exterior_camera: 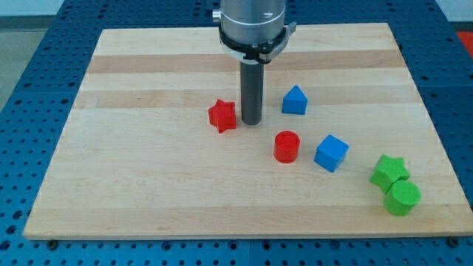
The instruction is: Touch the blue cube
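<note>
The blue cube sits on the wooden board, right of centre. My tip is at the board's middle, well to the upper left of the blue cube and apart from it. The tip stands just right of a red star block, very close to it. A red cylinder lies between my tip and the blue cube.
A blue house-shaped block lies right of my tip. A green star and a green cylinder sit near the board's lower right corner. A blue perforated table surrounds the board.
</note>
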Robot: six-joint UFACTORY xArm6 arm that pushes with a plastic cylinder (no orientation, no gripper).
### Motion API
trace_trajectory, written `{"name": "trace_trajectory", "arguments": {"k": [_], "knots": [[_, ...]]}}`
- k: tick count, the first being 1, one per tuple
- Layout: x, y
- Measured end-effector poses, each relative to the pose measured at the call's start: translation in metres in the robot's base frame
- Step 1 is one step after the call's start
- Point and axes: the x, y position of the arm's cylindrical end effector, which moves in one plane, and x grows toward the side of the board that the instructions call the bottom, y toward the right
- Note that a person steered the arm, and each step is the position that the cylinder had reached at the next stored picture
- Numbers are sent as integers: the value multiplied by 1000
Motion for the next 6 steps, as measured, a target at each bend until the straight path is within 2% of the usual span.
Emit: {"name": "trace_trajectory", "arguments": {"k": [4, 6], "knots": [[101, 6], [105, 84]]}}
